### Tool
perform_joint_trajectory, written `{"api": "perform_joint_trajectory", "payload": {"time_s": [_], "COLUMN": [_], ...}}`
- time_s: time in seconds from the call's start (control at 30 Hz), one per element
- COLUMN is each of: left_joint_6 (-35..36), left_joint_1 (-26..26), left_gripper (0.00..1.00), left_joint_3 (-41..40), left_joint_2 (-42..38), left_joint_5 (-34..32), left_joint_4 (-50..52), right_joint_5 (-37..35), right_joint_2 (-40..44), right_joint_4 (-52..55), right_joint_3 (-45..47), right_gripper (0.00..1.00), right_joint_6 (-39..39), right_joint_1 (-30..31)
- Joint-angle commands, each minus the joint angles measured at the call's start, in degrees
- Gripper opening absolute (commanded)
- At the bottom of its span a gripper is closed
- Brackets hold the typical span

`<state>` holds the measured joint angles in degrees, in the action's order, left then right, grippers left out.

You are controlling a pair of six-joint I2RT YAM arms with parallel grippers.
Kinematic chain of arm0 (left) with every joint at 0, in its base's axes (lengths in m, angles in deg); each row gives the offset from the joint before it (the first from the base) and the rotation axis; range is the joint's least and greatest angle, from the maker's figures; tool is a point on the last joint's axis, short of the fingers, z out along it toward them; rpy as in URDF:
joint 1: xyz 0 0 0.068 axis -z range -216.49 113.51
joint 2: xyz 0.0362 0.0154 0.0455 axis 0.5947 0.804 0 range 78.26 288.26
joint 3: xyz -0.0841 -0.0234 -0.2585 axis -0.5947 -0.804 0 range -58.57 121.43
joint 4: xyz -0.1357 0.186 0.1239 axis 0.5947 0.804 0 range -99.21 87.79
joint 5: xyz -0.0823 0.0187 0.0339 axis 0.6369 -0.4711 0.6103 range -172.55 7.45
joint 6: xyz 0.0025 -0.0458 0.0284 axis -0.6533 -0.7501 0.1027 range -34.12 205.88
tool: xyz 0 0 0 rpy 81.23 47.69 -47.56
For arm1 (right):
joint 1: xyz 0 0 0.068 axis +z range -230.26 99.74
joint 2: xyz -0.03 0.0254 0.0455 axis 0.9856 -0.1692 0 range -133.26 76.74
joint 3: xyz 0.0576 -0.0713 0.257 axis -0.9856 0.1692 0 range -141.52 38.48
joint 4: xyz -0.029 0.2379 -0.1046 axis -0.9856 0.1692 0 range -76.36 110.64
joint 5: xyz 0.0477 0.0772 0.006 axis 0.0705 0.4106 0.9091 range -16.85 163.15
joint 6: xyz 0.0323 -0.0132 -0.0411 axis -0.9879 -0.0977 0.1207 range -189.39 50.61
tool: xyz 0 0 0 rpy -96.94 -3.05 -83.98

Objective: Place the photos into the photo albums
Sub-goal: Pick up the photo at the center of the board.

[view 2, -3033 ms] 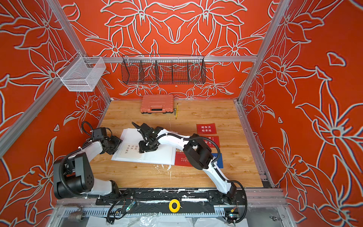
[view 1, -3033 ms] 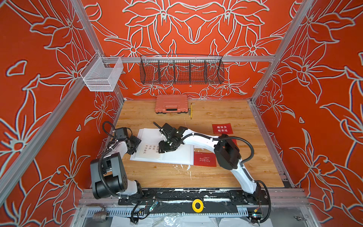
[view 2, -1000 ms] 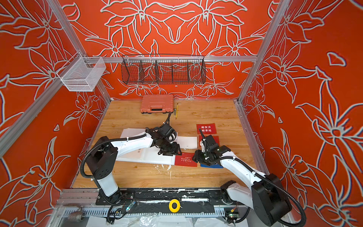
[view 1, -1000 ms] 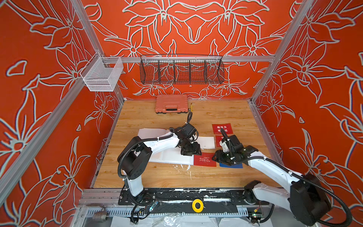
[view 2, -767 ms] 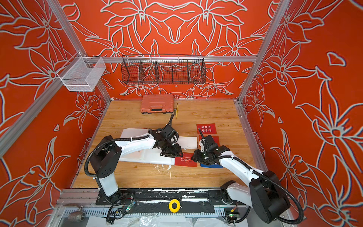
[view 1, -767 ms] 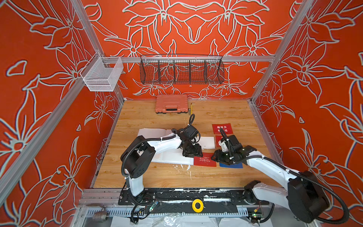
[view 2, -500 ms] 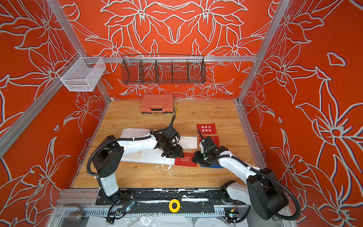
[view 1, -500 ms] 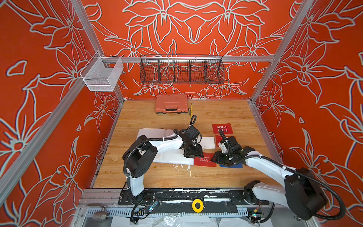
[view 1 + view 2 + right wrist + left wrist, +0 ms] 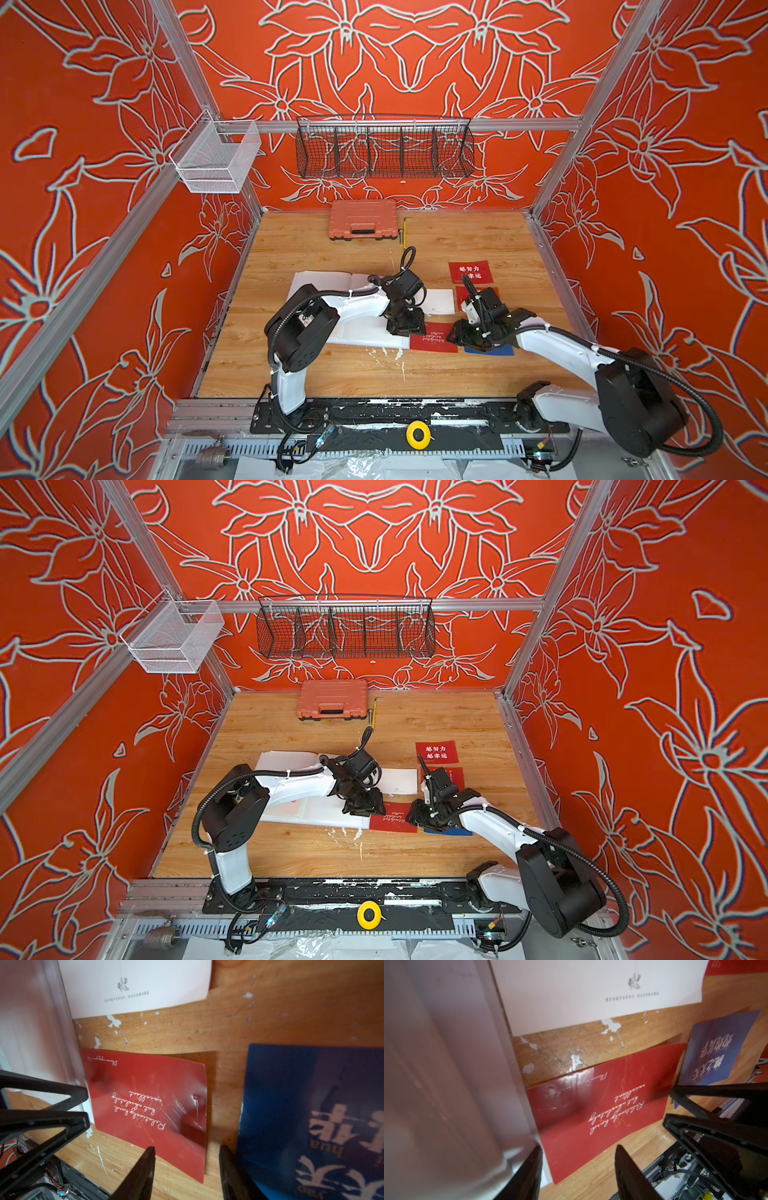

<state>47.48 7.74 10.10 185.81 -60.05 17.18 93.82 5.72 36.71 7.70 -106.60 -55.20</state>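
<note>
The photo album (image 9: 322,281) (image 9: 286,761) lies open and white on the wooden table, with my left arm stretched across it. Just off its right edge lies a red photo with cursive writing (image 9: 433,342) (image 9: 602,1109) (image 9: 149,1105). My left gripper (image 9: 409,328) (image 9: 579,1174) is open over that photo's album-side corner. Open too, my right gripper (image 9: 457,336) (image 9: 187,1174) is over its opposite corner, beside a blue photo (image 9: 490,351) (image 9: 311,1115). A white photo (image 9: 438,301) (image 9: 591,991) lies just behind. Farther back are a red photo with white characters (image 9: 470,272) and another red one (image 9: 460,293), partly hidden.
An orange-pink plastic case (image 9: 361,219) sits at the back edge with a thin yellow stick (image 9: 405,237) beside it. A black wire basket (image 9: 384,147) hangs on the back wall. A white mesh basket (image 9: 216,160) hangs at the left. Patterned walls close three sides.
Three seconds ago my right arm reached over the album and my left gripper was at its left edge. Both grippers now flank the cursive red photo, drawing closer and narrowing over the last second.
</note>
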Motion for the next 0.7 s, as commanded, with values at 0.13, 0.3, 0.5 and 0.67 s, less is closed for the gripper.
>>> {"api": "perform_joint_trajectory", "payload": {"time_s": [0.13, 0.3, 0.5, 0.67], "left_joint_6": [-1.02, -1.58, -2.30, -2.90], "left_joint_1": [0.17, 0.17, 0.17, 0.25], "left_gripper": [0.55, 0.54, 0.54, 0.54], "left_joint_3": [0.02, -0.59, -1.42, -2.10], "left_joint_2": [1.66, 1.74, 2.00, 2.28], "left_joint_5": [-1.62, -1.36, -1.24, -1.38], "left_joint_4": [1.51, 1.29, 0.81, 0.65], "right_joint_5": [0.04, 1.83, 4.15, 4.69], "right_joint_2": [-1.33, -1.88, -1.71, 0.27], "right_joint_4": [-2.17, -4.09, -6.89, -6.64], "right_joint_3": [0.49, 1.35, 2.71, 2.62], "right_gripper": [0.45, 0.40, 0.33, 0.29], "right_joint_6": [0.39, 0.34, -0.84, -1.68], "right_joint_1": [-0.19, -0.26, -0.23, -0.19]}}
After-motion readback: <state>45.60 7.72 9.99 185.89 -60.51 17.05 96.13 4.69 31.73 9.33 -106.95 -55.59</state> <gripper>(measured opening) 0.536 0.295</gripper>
